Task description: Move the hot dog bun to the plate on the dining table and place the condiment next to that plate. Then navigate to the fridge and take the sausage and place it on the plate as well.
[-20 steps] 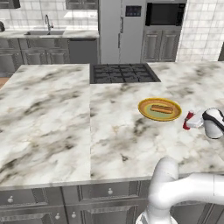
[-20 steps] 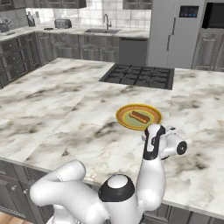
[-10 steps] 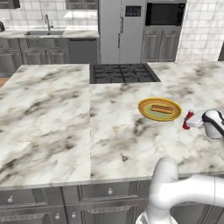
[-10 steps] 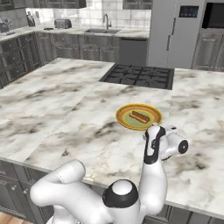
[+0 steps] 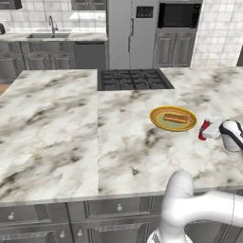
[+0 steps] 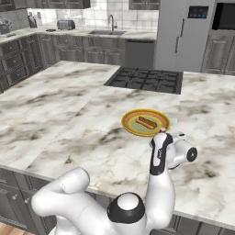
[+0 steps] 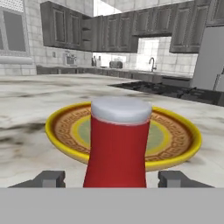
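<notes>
Standing upright, white cap up, condiment [image 7: 117, 146] sits just beside plate [image 7: 183, 148] on dining table [image 5: 57, 137]; gripper [image 7: 111, 178] fingers spread either side, not touching.

No readable text anywhere. Condiment bottle [image 7: 117, 144] plain red, white cap, no label. Plate [image 7: 183, 135] rim has brown patterned band, just ornament, not letters. Fridge [image 5: 130, 33] dark panel [image 5: 144, 12] shows few pale specks, way too small to read.
</notes>
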